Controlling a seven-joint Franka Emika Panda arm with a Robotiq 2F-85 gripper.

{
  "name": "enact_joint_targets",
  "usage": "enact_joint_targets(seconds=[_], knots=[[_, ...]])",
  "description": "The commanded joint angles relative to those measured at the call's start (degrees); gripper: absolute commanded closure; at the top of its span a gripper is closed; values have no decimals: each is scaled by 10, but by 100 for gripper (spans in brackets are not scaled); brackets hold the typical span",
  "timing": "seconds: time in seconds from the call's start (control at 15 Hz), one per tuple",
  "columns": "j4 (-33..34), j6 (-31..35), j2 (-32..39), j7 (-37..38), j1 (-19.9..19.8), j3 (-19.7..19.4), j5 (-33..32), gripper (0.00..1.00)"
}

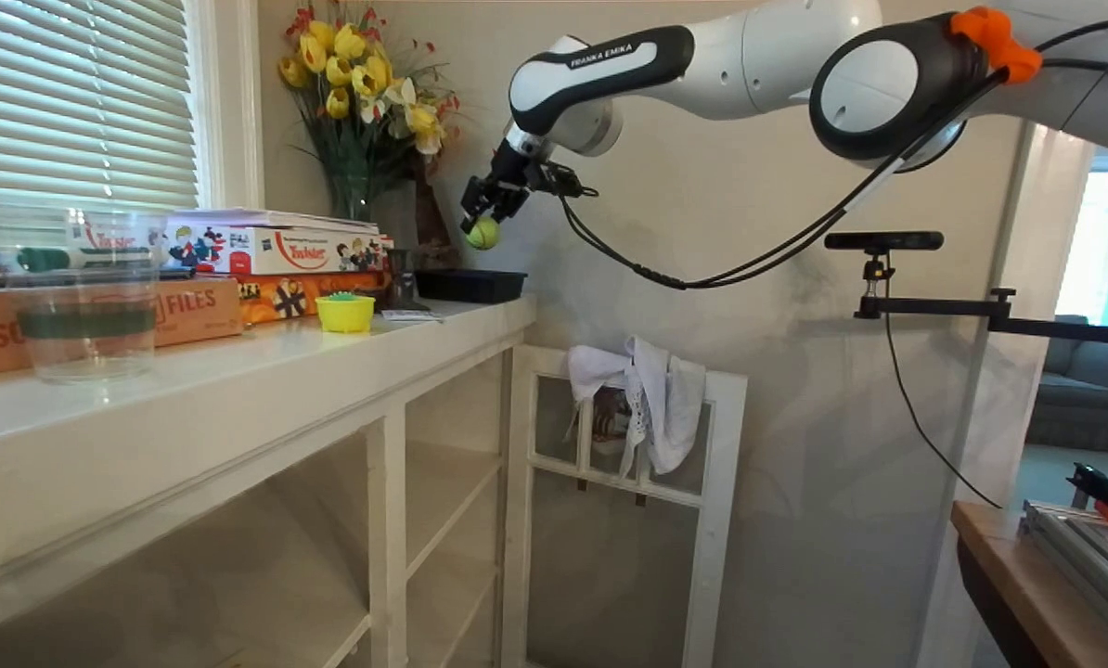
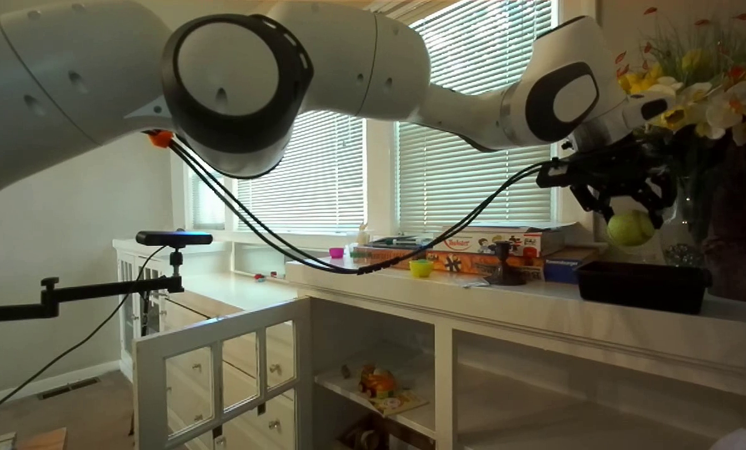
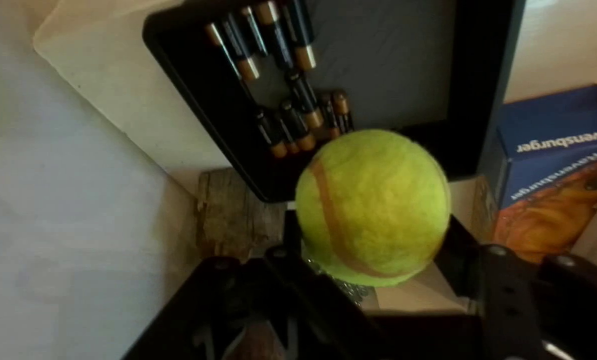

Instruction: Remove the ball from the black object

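The yellow-green ball, with a reddish seam line, is held in the air; it shows in both exterior views and in the wrist view. My gripper is shut on it, with a black finger on each side, as the exterior view and the wrist view show. The black object is a shallow rectangular tray on the white counter, seen in both exterior views and in the wrist view. The ball is above the tray and apart from it.
Several batteries lie in the tray. A flower vase stands behind it. Stacked game boxes, a dark candlestick holder and a yellow cup stand along the counter. A blue Ravensburger box is beside the tray.
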Motion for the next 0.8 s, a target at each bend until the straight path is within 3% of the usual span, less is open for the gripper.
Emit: enact_joint_targets(seconds=[0.0,0.33,0.73], knots=[[22,-10,-7,-104,-1,45,14,60],[27,-8,-1,-188,3,114,25,60],[13,-5,22,-174,8,155,20,60]])
